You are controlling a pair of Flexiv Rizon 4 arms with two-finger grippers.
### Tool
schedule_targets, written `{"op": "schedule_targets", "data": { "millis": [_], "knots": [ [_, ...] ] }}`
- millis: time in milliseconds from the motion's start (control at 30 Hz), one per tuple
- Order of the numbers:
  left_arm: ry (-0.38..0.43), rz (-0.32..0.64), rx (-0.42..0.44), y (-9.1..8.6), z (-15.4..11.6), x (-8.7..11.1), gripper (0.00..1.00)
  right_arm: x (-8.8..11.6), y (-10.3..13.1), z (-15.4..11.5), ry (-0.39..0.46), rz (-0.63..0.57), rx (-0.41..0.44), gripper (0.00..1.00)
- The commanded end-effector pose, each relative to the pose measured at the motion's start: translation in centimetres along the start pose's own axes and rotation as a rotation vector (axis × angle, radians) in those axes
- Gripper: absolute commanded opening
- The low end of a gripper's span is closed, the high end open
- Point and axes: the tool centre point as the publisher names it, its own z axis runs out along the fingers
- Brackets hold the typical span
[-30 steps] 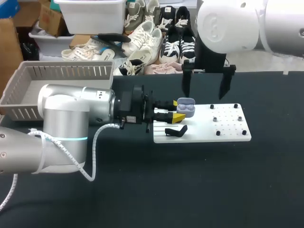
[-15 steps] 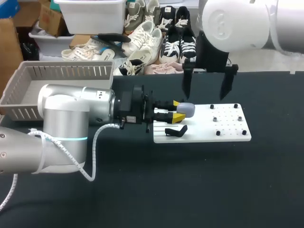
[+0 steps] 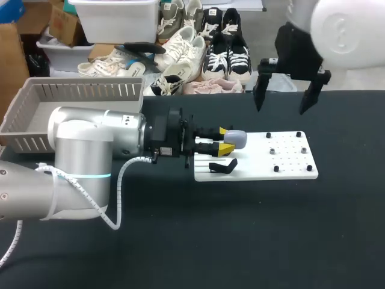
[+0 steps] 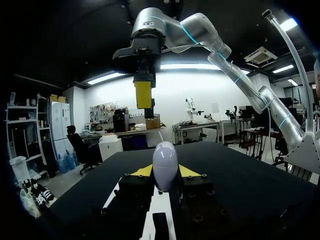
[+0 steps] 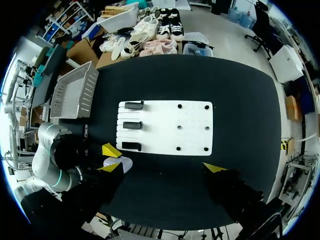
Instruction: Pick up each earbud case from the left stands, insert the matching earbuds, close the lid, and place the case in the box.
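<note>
Lid down now, earbud case pinched in left tool; right tool has lifted away.
Both yellow tips grip the case near the white board's stand end. Right tool gapes wide, empty, above the surface's far edge. Only the right wrist view shows all three black stands.

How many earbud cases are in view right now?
1. The earbud case is held closed in the left gripper, above the white board's stand end. The stands show none; others may be hidden behind that gripper.
</note>
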Motion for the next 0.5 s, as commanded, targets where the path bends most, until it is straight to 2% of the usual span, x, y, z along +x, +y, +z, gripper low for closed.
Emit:
{"op": "schedule_targets", "data": {
  "millis": [33, 200, 300, 500],
  "knots": [
    [0.016, -0.004, -0.037, -0.1, -1.5, -1.0, 0.00, 3.2, -1.1, -0.7, -0.248, -0.019, -0.052, 1.00],
    [0.031, -0.014, -0.117, 0.2, -4.2, -2.4, 0.00, 3.2, -1.1, -0.7, -0.248, -0.019, -0.052, 1.00],
    [0.069, -0.011, -0.165, 0.4, -6.1, -3.1, 0.00, 3.2, -1.1, -0.7, -0.248, -0.019, -0.052, 1.00],
    [0.124, -0.031, -0.301, 1.4, -11.3, -3.7, 0.00, 3.2, -1.1, -0.7, -0.248, -0.019, -0.052, 1.00]
  ]
}}
